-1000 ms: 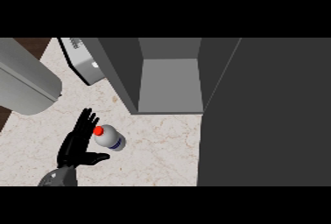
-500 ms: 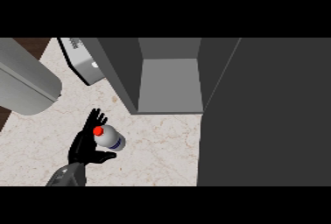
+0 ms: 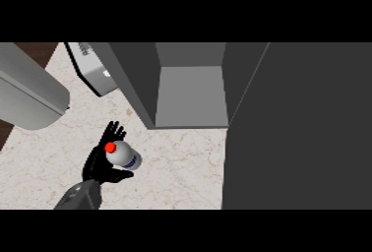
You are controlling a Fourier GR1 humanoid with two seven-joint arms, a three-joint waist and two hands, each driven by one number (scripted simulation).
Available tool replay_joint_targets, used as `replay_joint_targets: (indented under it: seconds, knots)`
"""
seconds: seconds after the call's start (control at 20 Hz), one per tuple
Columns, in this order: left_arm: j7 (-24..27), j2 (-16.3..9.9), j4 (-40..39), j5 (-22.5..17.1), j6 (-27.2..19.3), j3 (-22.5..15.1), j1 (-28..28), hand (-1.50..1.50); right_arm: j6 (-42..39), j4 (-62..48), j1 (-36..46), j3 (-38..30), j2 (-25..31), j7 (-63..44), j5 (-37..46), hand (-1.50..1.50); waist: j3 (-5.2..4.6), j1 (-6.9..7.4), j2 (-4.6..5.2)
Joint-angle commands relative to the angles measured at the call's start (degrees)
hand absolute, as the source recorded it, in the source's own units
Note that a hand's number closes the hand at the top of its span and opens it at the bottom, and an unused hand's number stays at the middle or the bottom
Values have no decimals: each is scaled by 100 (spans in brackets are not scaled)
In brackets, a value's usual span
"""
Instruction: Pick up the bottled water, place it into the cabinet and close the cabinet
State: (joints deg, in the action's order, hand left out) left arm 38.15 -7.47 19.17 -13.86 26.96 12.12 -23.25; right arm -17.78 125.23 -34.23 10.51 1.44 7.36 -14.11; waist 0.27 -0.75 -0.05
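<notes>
- bottled water (image 3: 122, 154) is seen upright on the worktop (image 3: 181, 162), near the open cabinet (image 3: 190, 93).
- left robot hand (image 3: 100, 165) is cupped against it, fingers mostly straight.
- tipping is risked if closure lags.

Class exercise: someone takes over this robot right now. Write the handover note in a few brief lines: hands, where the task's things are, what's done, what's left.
Left hand: against the bottled water, fingers straight behind it, thumb beneath; not closed round it.
Right hand: not in view.
Bottled water stands upright on the counter, in front of the cabinet, whose door is open.
Done: nothing placed.
Left: grasp, lift, set on shelf, close door.
</notes>
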Motion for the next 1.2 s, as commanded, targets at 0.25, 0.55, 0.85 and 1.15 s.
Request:
replay_joint_targets:
  seconds: [0.25,0.55,0.85,1.15]
  knots:
    - [358,413,-258,189,401,-218,-82,-150,-135,-314,-60,-56,46,267,-53,-150,-35,-43,28]
    - [293,542,-293,318,358,-351,-313,150,131,215,-433,636,-112,123,395,-150,-38,-70,22]
    - [308,614,-204,198,320,-266,-235,150,16,-53,-262,217,52,345,161,-150,-32,-8,13]
    - [131,505,230,87,147,-257,-291,150,210,136,-250,316,-10,37,110,-150,-29,23,1]
